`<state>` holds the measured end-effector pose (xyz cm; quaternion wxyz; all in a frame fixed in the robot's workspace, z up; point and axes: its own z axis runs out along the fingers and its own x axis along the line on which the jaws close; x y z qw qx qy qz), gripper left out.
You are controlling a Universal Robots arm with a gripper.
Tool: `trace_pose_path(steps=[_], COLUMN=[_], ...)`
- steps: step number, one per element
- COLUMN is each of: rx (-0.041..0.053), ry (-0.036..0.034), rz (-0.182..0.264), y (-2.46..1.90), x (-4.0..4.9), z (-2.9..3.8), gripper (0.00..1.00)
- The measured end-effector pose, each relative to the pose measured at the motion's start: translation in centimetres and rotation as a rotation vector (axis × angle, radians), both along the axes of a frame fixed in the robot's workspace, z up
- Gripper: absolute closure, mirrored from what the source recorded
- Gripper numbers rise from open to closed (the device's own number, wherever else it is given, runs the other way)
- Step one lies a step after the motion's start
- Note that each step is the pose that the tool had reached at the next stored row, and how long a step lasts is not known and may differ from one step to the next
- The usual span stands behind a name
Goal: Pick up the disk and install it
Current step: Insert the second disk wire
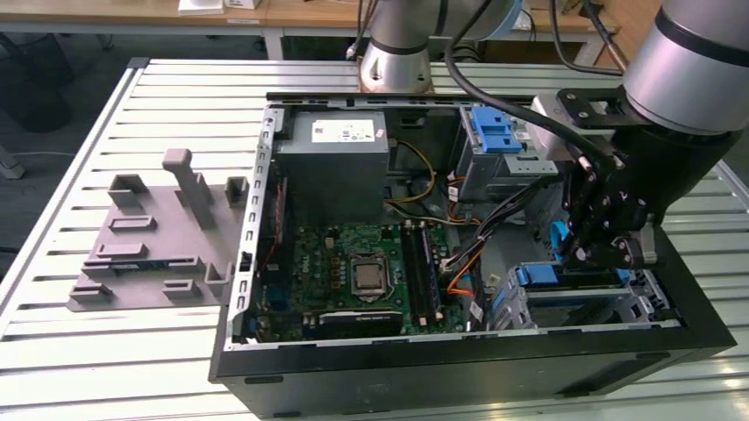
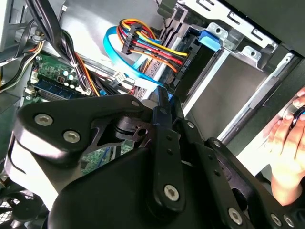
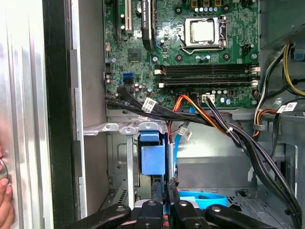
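Observation:
The disk (image 3: pixel 152 160) stands on edge in the drive cage at the front corner of the open computer case (image 1: pixel 252 263). In the first wrist view its blue side rail faces me, with a strip of silver body beside it. My gripper (image 3: pixel 163 187) is shut on its near end, the two black fingers (image 3: pixel 156 191) almost together. In the exterior view the gripper (image 1: pixel 585 254) hangs over the bay on that view's right, with the disk's blue rail (image 1: pixel 557 239) just beside it. The second wrist view shows the blue edge of the disk (image 2: pixel 164 95) beyond the gripper (image 2: pixel 164 105) links.
A green motherboard (image 1: pixel 363 263) and a grey power supply (image 1: pixel 333 162) fill the case. Bundles of black and coloured cables (image 3: pixel 224 126) run close past the bay. An upper drive cage (image 1: pixel 497 140) has blue latches. A grey fixture (image 1: pixel 158 237) lies outside. A person's hand (image 2: pixel 286 143) rests by the case.

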<state>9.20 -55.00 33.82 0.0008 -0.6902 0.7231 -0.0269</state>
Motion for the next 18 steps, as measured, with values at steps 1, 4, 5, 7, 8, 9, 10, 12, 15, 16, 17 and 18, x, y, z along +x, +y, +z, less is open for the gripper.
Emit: trace_pose_path(steps=[1,4,5,7,8,9,10,12,15,16,17,18], rx=[-0.0001,-0.0001,0.0,0.0001,0.0001,0.0001,-0.0001,-0.0001,0.0004,0.001,0.0019,0.0029], ry=[0.0,0.0,0.0,0.0,0.0,0.0,0.0,0.0,0.0,0.0,0.0,0.0], rz=[0.0,0.0,0.0,0.0,0.0,0.0,0.0,0.0,0.0,0.0,0.0,0.0], y=[-0.01,-0.06,-0.1,-0.17,-0.2,-0.22,-0.22,-0.22,-0.22,-0.23,-0.22,-0.22], x=[0.03,0.15,0.17,0.2,0.22,0.24,0.29,0.34,0.4,0.41,0.42,0.43], z=[-0.03,-0.09,-0.11,-0.16,-0.18,-0.2,-0.22,-0.26,-0.32,-0.34,-0.37,-0.39], gripper=[0.84,0.84,0.84,0.84,0.84,0.84,0.84,0.84,0.84,0.84,0.84,0.84])
